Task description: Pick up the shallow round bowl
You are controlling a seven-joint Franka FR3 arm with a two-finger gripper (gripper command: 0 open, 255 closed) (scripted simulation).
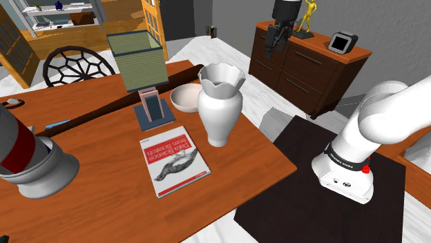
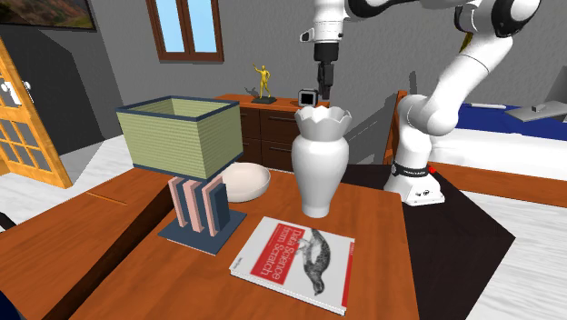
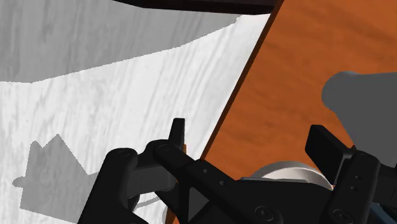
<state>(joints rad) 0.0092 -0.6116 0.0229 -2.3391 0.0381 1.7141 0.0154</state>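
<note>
The shallow round bowl (image 1: pixel 185 97) sat on the wooden counter (image 1: pixel 97 193) close to its far edge, between the base of a square-shaded lamp (image 1: pixel 141 63) on the shoulder view's left and a tall white vase (image 1: pixel 221 103) on its right. The vase covered part of the bowl's right side, and whether the two touched could not be told.

The bowl looked pale, rigid and smooth, probably light but slick and liable to chip. Its wall was low and flared, so the rim looked like the best hold, one finger inside and one outside. The far side of the rim seemed the most open to reach.

The tool (image 1: pixel 276 38) hung high, well apart from the bowl, over the floor beyond the counter's far edge and in front of a dark dresser (image 1: pixel 304 65). In the wrist view its fingers (image 3: pixel 178 130) stood apart with nothing between them.

The vase was the main obstacle: tall, narrow-footed and just beside the bowl, it could tip if the arm brushed it. The lamp's shade overhung the other side. A book (image 1: pixel 173 160) lay nearer, out of the way.
</note>
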